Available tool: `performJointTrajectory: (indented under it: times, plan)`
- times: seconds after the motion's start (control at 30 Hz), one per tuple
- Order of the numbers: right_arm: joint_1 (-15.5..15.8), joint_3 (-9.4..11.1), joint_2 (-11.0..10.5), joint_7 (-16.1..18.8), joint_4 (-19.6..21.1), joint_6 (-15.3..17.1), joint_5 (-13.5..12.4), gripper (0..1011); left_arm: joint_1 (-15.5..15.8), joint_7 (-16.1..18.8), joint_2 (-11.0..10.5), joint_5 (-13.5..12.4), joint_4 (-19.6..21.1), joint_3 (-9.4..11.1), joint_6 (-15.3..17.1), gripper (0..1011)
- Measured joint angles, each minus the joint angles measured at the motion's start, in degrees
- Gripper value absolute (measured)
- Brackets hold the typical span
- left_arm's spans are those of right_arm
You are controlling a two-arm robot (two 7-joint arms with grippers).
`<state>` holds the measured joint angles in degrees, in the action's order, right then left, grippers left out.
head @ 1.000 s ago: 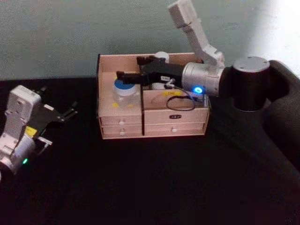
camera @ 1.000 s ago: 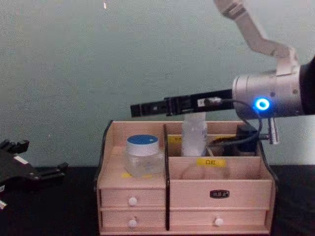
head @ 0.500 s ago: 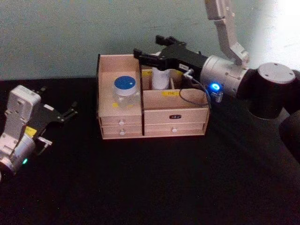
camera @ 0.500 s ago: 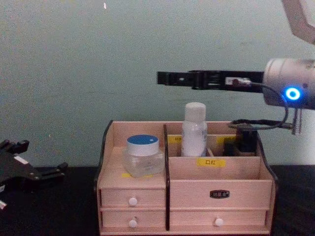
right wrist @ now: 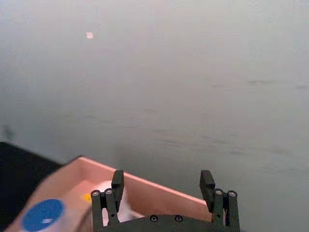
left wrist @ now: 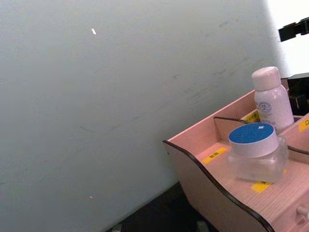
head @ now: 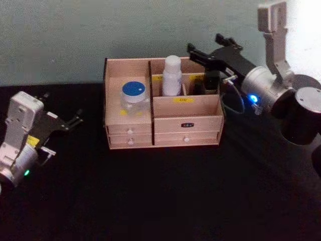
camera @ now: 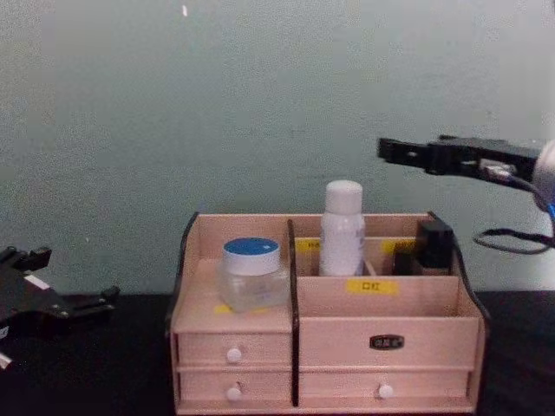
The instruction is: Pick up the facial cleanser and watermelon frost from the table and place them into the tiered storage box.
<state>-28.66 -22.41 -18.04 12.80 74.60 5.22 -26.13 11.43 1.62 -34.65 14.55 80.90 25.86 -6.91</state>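
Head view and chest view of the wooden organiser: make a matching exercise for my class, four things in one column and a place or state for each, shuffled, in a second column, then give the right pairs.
Column one:
1. clear jar with a blue lid
2. white bottle with a white cap
3. right hand
4. left hand

Column two:
A. parked low over the black table, left of the light wooden tiered storage box
B. stands upright in a rear compartment right of the dark divider
C. open, empty, raised above the box's right end
D. sits in the box's left compartment

Pairs: 1-D, 2-B, 3-C, 4-A
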Motion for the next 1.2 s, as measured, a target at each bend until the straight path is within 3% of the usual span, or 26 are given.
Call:
performJointTrajectory:
  times: [0.3, 0.53, 0.83, 1.2]
  plan:
    - [2.8, 2.6, 0.9, -7.6, -1.2, -4.4, 4.9, 1003, 0.0, 0.0, 0.0, 0.0, 0.0, 0.0, 0.0, 1001]
    - [4.3, 4.5, 1.6, -11.0, -2.4, -4.9, 6.6, 1003, 0.0, 0.0, 0.0, 0.0, 0.0, 0.0, 0.0, 1001]
    - [6.0, 6.1, 2.2, -11.9, -4.2, -4.9, 7.6, 1002, 0.0, 0.0, 0.0, 0.0, 0.0, 0.0, 0.0, 1001]
    - [6.5, 6.4, 3.4, -11.0, -7.1, -3.0, 9.0, 1003, 0.0, 0.0, 0.0, 0.0, 0.0, 0.0, 0.0, 1001]
